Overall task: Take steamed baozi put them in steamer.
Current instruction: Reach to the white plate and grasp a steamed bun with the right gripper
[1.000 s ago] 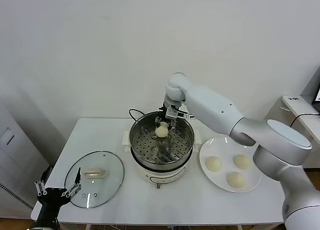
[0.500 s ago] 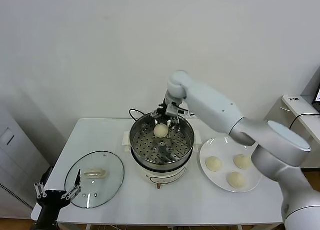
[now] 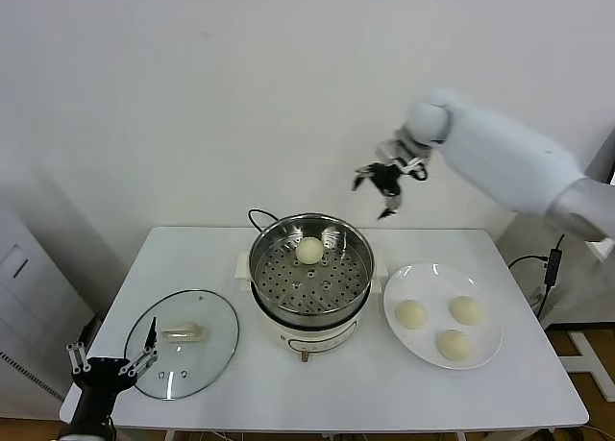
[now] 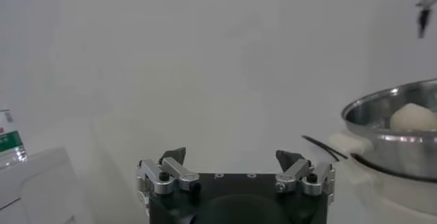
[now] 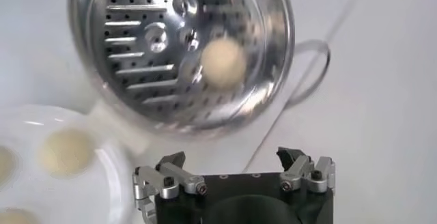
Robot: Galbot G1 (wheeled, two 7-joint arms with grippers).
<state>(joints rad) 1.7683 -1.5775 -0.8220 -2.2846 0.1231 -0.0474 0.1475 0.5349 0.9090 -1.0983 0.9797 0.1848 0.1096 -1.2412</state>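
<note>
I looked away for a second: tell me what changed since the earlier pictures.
The right gripper let go of the baozi, now lying in the steamer, then rose clear to the right, open and empty. Unchanged: three baozi on the plate, glass lid, left gripper parked open.

Bright, even indoor light fills the head view, with only soft, faint shadows on the white table [image 3: 288, 383]. The steel steamer [image 3: 310, 268] shows shiny glare. The right wrist view is smeared by motion blur. The left wrist view looks hazy, its background washed out and unfocused.
</note>
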